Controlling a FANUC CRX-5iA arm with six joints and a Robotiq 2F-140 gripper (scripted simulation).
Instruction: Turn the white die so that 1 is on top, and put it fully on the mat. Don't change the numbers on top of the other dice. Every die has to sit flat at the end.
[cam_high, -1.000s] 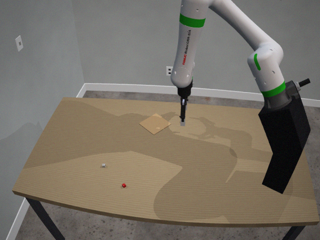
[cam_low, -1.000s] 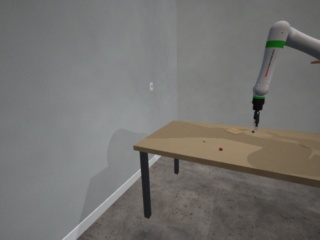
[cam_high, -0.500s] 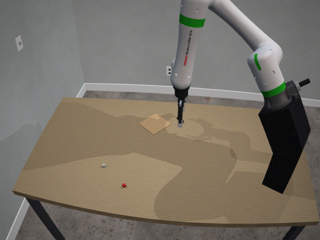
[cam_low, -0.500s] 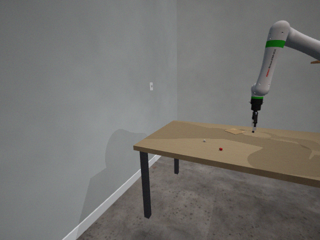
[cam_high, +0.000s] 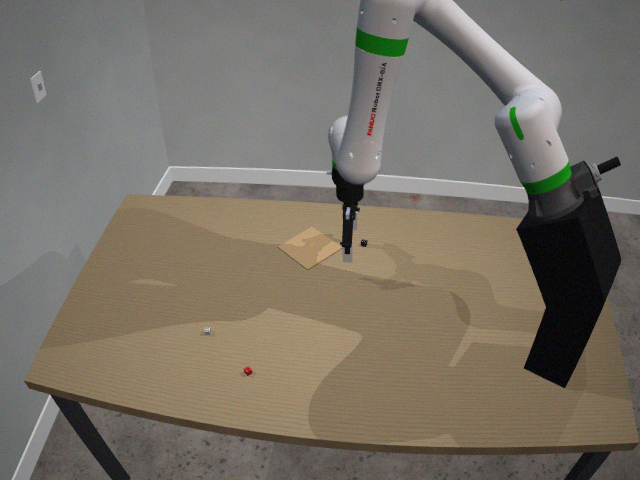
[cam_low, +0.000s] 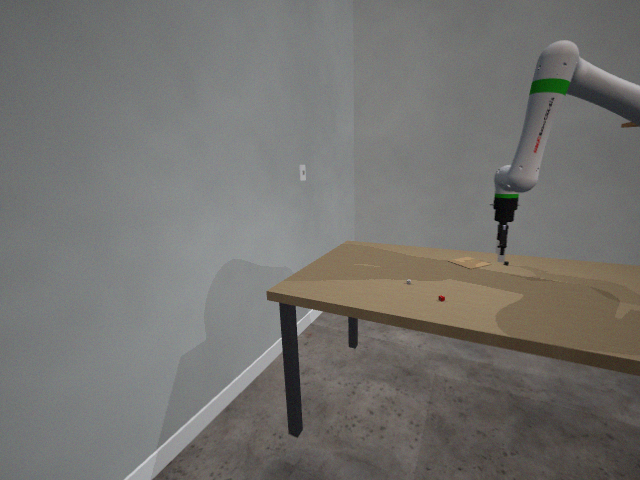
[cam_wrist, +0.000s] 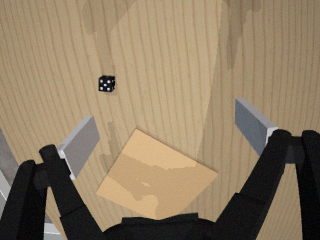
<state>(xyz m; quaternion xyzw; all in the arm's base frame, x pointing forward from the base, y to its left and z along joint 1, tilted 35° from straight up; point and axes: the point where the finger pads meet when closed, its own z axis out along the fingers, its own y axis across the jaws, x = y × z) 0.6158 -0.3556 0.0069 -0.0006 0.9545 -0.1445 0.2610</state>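
Note:
The white die (cam_high: 206, 330) lies on the table's front left part, far from the tan mat (cam_high: 310, 246); it also shows in the exterior view (cam_low: 408, 281). My gripper (cam_high: 348, 254) hangs open and empty just right of the mat's right corner, a little above the table. In the wrist view the open fingers frame the mat (cam_wrist: 156, 175) and bare wood. A black die (cam_high: 363, 242) lies on the table just right of the gripper; in the wrist view (cam_wrist: 106, 83) it is beyond the left fingertip. The white die's top number is too small to read.
A red die (cam_high: 247, 370) lies near the table's front edge, right of the white die. The robot's black base (cam_high: 568, 279) stands at the table's right side. The table's front edge curves close to the red die.

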